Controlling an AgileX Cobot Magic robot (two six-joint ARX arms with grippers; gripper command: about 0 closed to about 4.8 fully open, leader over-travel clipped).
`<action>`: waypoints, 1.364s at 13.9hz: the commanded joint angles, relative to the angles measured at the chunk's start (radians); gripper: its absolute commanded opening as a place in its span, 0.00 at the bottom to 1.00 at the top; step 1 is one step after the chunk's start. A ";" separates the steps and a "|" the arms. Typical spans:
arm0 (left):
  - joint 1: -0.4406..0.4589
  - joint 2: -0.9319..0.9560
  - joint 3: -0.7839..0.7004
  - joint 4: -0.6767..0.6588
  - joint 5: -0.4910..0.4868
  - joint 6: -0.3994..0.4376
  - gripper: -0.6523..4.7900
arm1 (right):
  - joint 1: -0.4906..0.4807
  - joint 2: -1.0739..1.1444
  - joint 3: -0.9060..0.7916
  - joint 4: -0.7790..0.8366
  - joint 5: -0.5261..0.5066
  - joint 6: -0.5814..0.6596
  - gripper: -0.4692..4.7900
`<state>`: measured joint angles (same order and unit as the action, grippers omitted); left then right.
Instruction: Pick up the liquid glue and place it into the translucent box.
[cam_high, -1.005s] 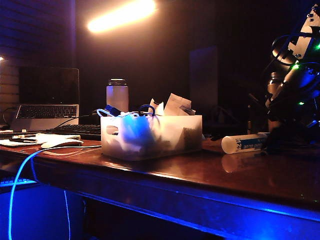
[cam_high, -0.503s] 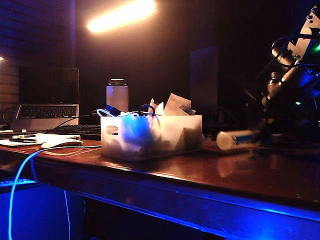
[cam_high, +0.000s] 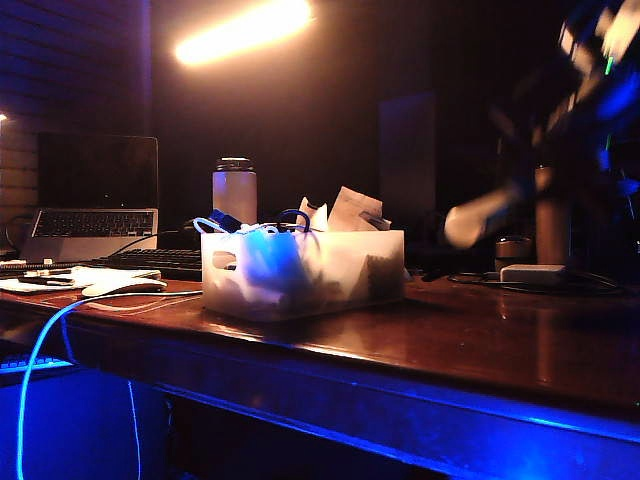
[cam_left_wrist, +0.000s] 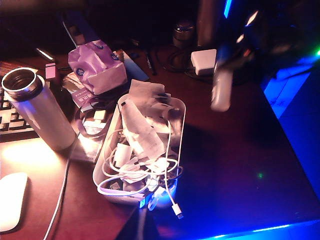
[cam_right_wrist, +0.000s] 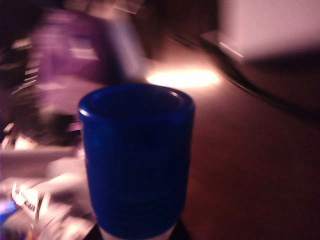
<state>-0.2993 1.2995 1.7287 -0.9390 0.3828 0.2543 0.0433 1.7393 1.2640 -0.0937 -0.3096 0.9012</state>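
Observation:
The liquid glue (cam_high: 482, 217), a white bottle blurred by motion, hangs in the air to the right of the translucent box (cam_high: 300, 282), tilted with its base toward the box. My right gripper (cam_high: 532, 190) is shut on its cap end. The left wrist view shows the glue (cam_left_wrist: 220, 91) beside the box's far right corner, off the table, hanging from the dark right gripper (cam_left_wrist: 228, 50). Its blue cap (cam_right_wrist: 136, 160) fills the right wrist view. The box's rim (cam_left_wrist: 182, 120) encloses cables and paper slips. My left gripper is at the bottom edge of the left wrist view.
A metal flask (cam_high: 235, 190) stands behind the box, left of it. A laptop (cam_high: 95, 200) and keyboard (cam_high: 150, 262) sit at the far left, with a white mouse (cam_left_wrist: 11, 200). A purple tissue pack (cam_left_wrist: 97, 67) and a white charger (cam_high: 532, 273) lie on the table.
The glue lay on the table at the right; the right gripper closed on it and has lifted it up and leftward toward the box. Nothing else has shifted.

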 joint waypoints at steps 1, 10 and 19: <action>0.000 -0.004 0.003 0.045 0.069 0.000 0.11 | 0.002 -0.092 0.006 0.060 -0.004 -0.205 0.27; 0.000 -0.010 0.003 0.048 0.161 -0.030 0.11 | 0.129 -0.255 0.005 0.071 -0.003 -0.652 0.27; 0.000 -0.016 0.003 0.031 0.182 -0.030 0.11 | 0.303 -0.178 0.006 0.293 0.084 -0.555 0.27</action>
<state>-0.2996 1.2873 1.7287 -0.9142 0.5575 0.2276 0.3347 1.5501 1.2652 0.1356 -0.2306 0.3016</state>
